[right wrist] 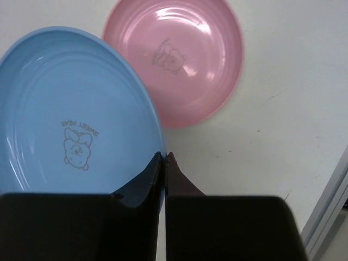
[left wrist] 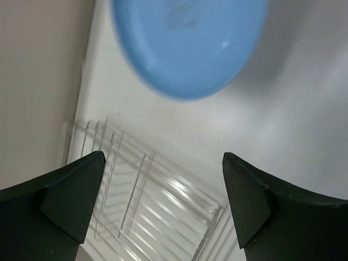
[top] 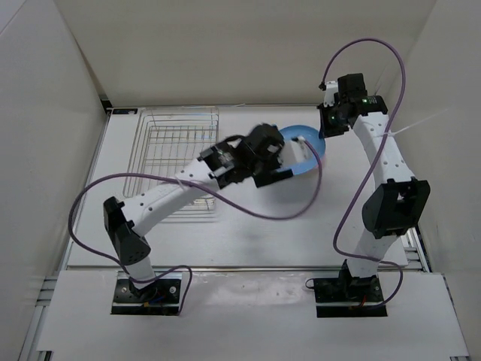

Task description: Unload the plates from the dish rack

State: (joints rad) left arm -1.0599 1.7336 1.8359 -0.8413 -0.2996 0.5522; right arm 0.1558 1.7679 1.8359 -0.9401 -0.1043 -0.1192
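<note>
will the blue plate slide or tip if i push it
Probably stiff: the blue plate has a clean round rim. Its glossy face suggests it could slip in a pinch. Being shallow and wide, it should slide on the table rather than tip.

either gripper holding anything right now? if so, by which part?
The blue plate is held. The left gripper is open, with the blue plate held up clear ahead of it. The right gripper is shut on the plate's rim.

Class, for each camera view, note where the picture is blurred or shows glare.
Top view: the left gripper is blurred, the rest sharp. Left wrist view: the blue plate and the dish rack wires are streaked. Right wrist view: sharp, with bright glare on the pink plate.
</note>
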